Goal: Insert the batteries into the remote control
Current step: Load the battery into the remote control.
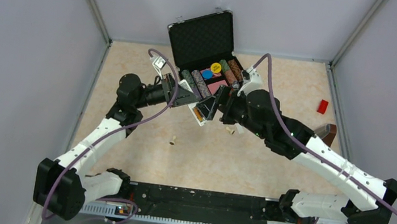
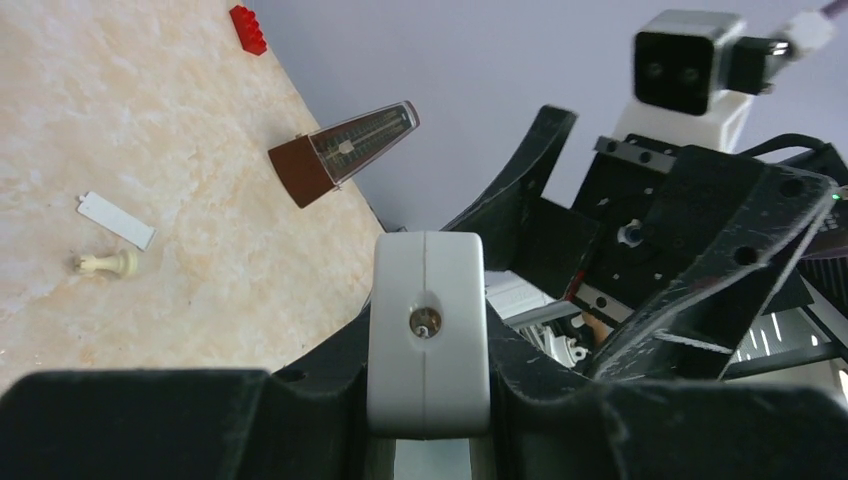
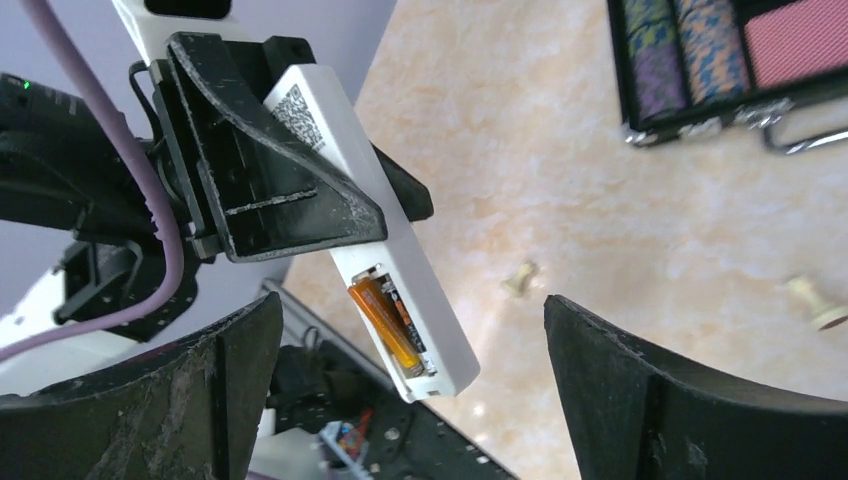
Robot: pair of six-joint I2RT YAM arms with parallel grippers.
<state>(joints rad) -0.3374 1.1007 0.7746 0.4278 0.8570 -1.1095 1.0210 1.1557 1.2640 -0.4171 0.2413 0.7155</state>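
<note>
My left gripper (image 1: 190, 103) (image 2: 428, 395) is shut on the white remote control (image 1: 203, 114) and holds it tilted above the table. In the left wrist view its end face (image 2: 428, 330) sits clamped between the jaws. In the right wrist view the remote (image 3: 400, 250) shows its open battery slot. The copper-orange battery (image 3: 384, 325) lies in the slot, with the blackish battery (image 3: 408, 312) beside it. My right gripper (image 1: 221, 107) (image 3: 412, 345) is open and empty. Its fingers (image 3: 620, 380) stand wide apart on either side of the remote's free end, not touching it.
An open black chip case (image 1: 202, 43) stands just behind both grippers. Two cream pawns (image 1: 230, 130) (image 1: 172, 141) lie on the table. A white battery cover (image 2: 116, 220) lies near a pawn (image 2: 105, 263). A brown metronome (image 1: 326, 133) and a red brick (image 1: 322, 106) are at the right.
</note>
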